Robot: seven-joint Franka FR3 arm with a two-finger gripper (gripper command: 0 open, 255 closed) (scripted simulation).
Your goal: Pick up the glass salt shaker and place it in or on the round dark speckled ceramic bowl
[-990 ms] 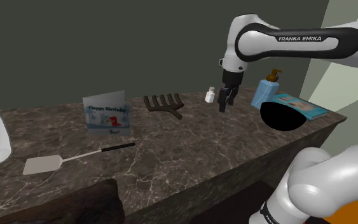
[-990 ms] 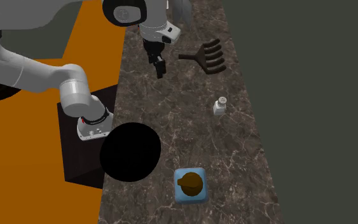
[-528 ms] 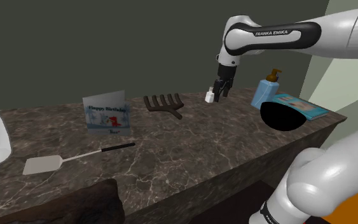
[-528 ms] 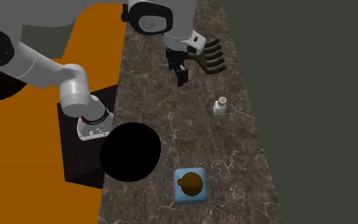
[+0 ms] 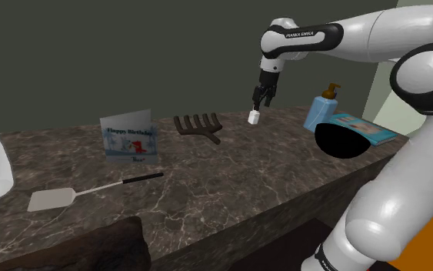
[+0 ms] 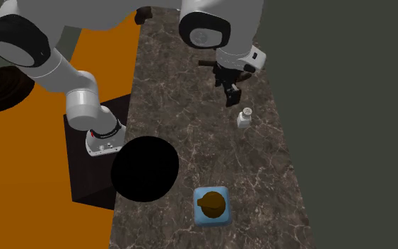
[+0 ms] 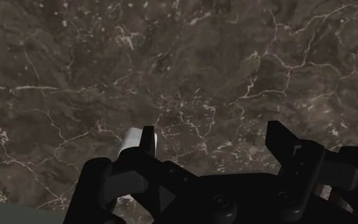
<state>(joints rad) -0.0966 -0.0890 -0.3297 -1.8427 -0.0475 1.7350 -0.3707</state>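
My fingers [image 7: 147,141] are spread wide with nothing between them but the dark veined countertop [image 7: 190,70]. The salt shaker [image 7: 131,141] shows as a pale sliver just outside one finger, so it is beside the opening, not in it. In the shoulder view the gripper [image 5: 262,97] hangs just above the small white shaker [image 5: 254,117], which stands upright towards the back of the counter, and the second exterior view puts the gripper [image 6: 231,95] near the shaker [image 6: 245,118] but off to one side. I judge this to be the approach, with the grasp not yet lined up. I would slide the hand sideways until the shaker sits centred between the fingers and only then descend. I would close low on the body rather than on the cap, because coming down as things stand would probably land a fingertip on the shaker and tip it. The round bowl [image 5: 344,141], drawn flat black, sits well apart at the counter's end nearest the stand. A blue soap dispenser [image 5: 322,109] stands just behind it, and I would carry the shaker clear of that. As for writing, the arm [image 5: 338,42] reads "FRANKA EMIKA". The upright greeting card [image 5: 128,137] further along the counter says "Happy Birthday", and I cannot make out its smaller print.
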